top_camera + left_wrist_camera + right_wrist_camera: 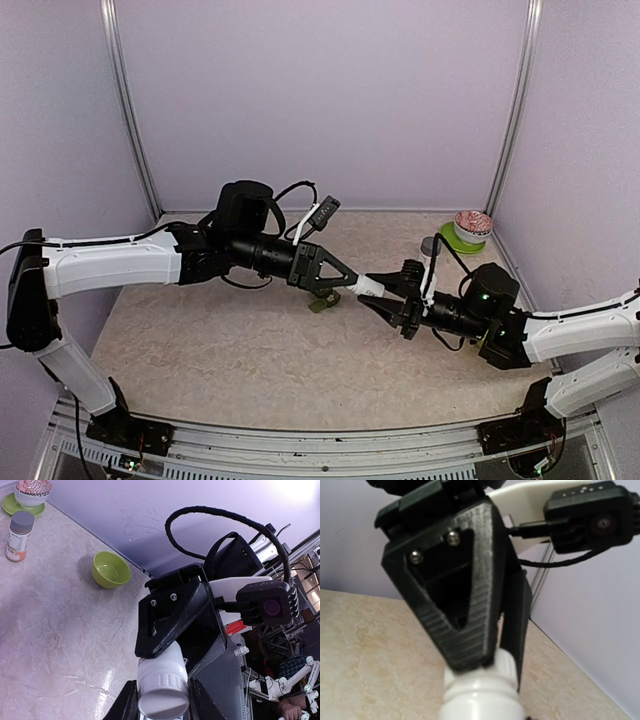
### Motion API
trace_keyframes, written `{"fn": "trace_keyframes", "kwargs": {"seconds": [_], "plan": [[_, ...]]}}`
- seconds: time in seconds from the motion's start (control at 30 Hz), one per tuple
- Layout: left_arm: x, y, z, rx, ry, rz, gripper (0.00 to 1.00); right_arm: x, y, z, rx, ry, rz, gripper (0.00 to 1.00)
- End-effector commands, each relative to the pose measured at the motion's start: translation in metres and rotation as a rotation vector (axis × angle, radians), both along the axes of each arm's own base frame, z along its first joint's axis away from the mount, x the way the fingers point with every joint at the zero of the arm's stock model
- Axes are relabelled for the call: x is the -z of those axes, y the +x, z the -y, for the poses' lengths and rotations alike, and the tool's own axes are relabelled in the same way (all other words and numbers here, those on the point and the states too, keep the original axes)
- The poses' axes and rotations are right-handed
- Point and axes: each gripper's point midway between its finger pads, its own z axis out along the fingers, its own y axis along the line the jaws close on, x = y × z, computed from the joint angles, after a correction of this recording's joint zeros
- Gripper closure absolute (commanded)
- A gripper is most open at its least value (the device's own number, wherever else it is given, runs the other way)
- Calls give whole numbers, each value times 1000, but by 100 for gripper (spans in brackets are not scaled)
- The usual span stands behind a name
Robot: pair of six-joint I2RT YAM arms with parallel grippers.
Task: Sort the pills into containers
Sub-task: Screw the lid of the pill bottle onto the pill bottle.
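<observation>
On the left, the left arm stretches long and low over the table (200, 350). Its shell is smooth and white, and it ends in the black left gripper (352, 280). The jaws are closed on a white bottle (368, 287), which hangs in the air over the middle of the table. The bottle is smooth plastic with a round cap that has small ridges. The gripper fingers are black and shaped like triangles, with ribbed edges. Just under the left gripper sits a small dark green object.

From the right side comes the right gripper (388, 298). Its jaws pinch the other end of the same bottle, so the two grippers meet tip to tip.

The table top is pale, with veins in it like stone. A wide bare strip lies between the arms and the near edge. Pale purple walls (330, 100) close it in at the left, back and right. In the back right corner, close to the wall, stand a grey-capped jar (19, 535) and a patterned cup (32, 491) on a green saucer (10, 505).
</observation>
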Motion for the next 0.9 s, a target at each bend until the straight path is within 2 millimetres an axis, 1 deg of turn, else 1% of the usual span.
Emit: {"fn": "trace_keyframes", "kwargs": {"seconds": [0.0,0.17,0.23,0.3,0.43,0.5,0.7,0.87], "plan": [[2,-26,14,114,-23,37,77,-15,-14,-12,-67,53,-13,73],[2,-30,11,159,-4,129,76,-13,-19,-23,-145,52,-136,73],[2,-32,9,177,4,155,76,-14,-21,-25,-168,61,-181,73],[1,-35,7,191,1,169,76,-18,-26,-23,-193,86,-211,73],[-3,-40,4,212,-8,198,75,-26,-29,-20,-210,135,-280,73],[-4,-40,3,213,-10,211,73,-31,-32,-17,-226,166,-291,73],[-6,-38,2,201,-15,223,71,-30,-34,-14,-233,198,-326,73],[-16,-38,-1,188,-40,251,71,-35,-37,-8,-250,238,-337,73]]}}
